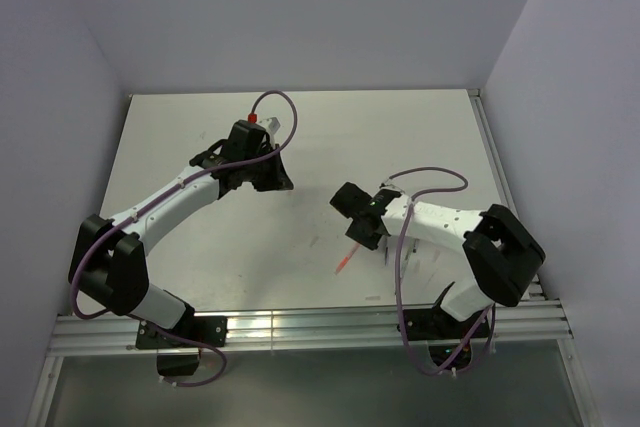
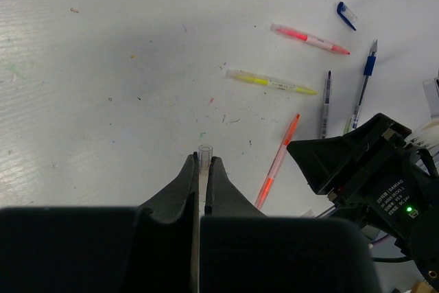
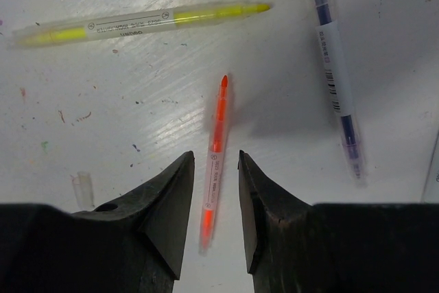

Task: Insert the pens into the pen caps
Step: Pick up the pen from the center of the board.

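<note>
Left hand [image 2: 203,164] pinched narrow on a clear cap [image 2: 204,150], its open end poking past the fingertips [image 2: 186,171]; right hand [image 3: 216,162] wide, fingers [image 3: 171,204] straddling but clear of the orange pen [image 3: 218,128] lying flat on the desk [image 3: 103,101], tip toward 12 o'clock, yellow pen [image 3: 144,22] at its 11 o'clock.

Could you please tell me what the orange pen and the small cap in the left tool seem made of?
Orange pen: likely translucent glossy plastic, since colour glows through the barrel. Cap: probably clear plastic; its open rim looks see-through.
</note>
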`<move>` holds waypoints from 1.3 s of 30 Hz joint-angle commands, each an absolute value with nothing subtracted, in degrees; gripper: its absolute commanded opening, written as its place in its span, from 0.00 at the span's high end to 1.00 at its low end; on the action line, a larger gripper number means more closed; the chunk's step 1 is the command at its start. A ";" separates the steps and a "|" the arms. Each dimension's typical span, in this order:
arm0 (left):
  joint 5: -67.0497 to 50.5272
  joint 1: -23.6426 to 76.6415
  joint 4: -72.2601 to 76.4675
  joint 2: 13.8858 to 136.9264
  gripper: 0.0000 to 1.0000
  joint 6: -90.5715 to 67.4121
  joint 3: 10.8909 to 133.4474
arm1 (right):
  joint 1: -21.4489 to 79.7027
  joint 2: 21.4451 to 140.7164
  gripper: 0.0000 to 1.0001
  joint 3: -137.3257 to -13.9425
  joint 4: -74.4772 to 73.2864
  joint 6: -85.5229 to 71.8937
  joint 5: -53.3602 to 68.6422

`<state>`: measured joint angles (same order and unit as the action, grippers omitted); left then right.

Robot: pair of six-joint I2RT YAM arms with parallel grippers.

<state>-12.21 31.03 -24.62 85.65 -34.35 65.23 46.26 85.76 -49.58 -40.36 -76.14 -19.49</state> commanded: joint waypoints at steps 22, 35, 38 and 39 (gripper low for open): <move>-13.36 30.85 -22.59 84.29 1.00 -34.63 64.78 | 46.67 88.68 0.66 -48.25 -36.12 -76.02 -19.07; -12.66 30.85 -22.50 83.94 1.00 -34.54 64.60 | 47.99 92.02 0.76 -47.64 -34.98 -74.62 -17.66; -11.87 30.76 -22.76 83.58 1.00 -34.54 64.86 | 47.99 90.97 0.91 -47.20 -35.07 -72.69 -18.02; -11.78 30.76 -22.85 83.58 0.99 -34.63 65.04 | 48.08 89.75 1.00 -47.20 -34.98 -71.99 -18.02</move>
<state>-12.14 31.03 -24.43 85.65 -34.35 64.90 47.18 90.11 -48.82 -36.21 -73.32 -17.91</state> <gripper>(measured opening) 0.036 0.073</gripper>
